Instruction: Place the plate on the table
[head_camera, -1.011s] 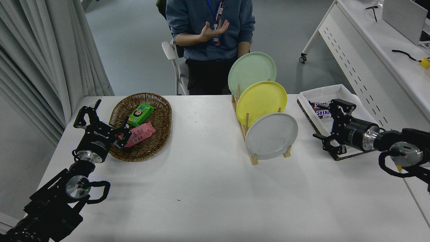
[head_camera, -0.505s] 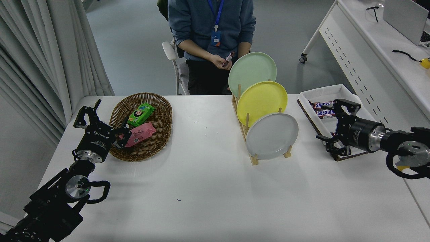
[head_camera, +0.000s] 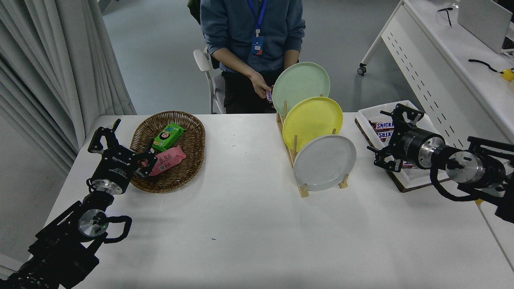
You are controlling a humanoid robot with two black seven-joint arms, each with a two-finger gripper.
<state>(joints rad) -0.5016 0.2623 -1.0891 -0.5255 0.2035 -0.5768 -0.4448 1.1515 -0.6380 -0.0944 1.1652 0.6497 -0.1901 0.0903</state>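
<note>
The light-grey plate (head_camera: 324, 162) stands on edge in the front slot of a wooden rack (head_camera: 302, 188) on the white table (head_camera: 249, 224). A yellow plate (head_camera: 312, 122) and a pale green plate (head_camera: 301, 85) stand behind it. My right gripper (head_camera: 386, 134) is open and empty, to the right of the grey plate, over the edge of a white tray. My left gripper (head_camera: 120, 138) is open and parked at the lower left, beside a wicker basket.
A white tray (head_camera: 401, 110) with candy bars stands at the right. The wicker basket (head_camera: 192, 148) holds a green and a pink packet. A person (head_camera: 253, 36) sits at the far side, a hand holding a candy bar (head_camera: 270, 96). A white desk (head_camera: 449, 52) stands at the back right.
My right gripper has moved up and left, closer to the grey plate. The person's hand has come down from chest height with a candy bar toward the green plate.
</note>
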